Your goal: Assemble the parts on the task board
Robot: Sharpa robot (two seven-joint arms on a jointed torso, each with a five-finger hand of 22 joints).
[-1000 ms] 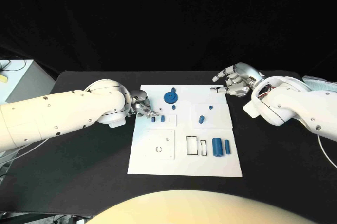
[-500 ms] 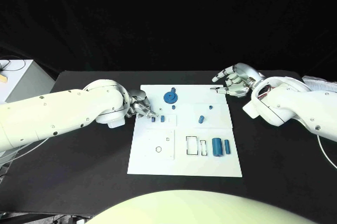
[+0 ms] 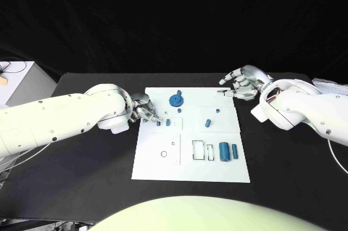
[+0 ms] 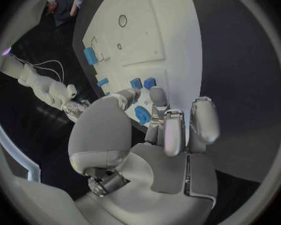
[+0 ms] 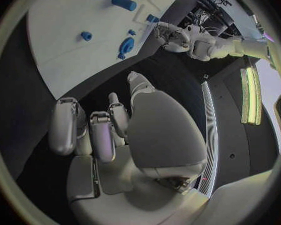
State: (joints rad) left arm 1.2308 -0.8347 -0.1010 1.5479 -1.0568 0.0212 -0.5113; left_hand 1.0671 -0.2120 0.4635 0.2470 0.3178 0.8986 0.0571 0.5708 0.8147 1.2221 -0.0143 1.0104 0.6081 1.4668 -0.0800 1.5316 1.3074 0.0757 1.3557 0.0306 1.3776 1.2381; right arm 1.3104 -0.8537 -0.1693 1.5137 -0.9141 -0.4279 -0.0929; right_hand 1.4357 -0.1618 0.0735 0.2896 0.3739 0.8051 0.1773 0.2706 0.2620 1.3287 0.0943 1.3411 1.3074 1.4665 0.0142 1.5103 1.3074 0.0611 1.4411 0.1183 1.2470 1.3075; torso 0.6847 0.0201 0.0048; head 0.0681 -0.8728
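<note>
Barely shifted over the last second: left hand (image 3: 145, 110) stayed at the board's (image 3: 191, 170) left edge, fingers parted just over a small blue part (image 3: 159, 123). Right hand (image 3: 243, 83) kept hovering off the far right corner, fingers curled, holding nothing. Pick-up probably still under way.

Bright light falls from above on the white task board (image 3: 192, 140) and both white arms, while the black table (image 3: 80, 186) and the background stay nearly featureless dark. The head view is sharp, with little shadow on the board. The 2 wrist views bend straight edges strongly toward their dark rims, and a lit strip (image 5: 248, 95) glares brightly there.
</note>
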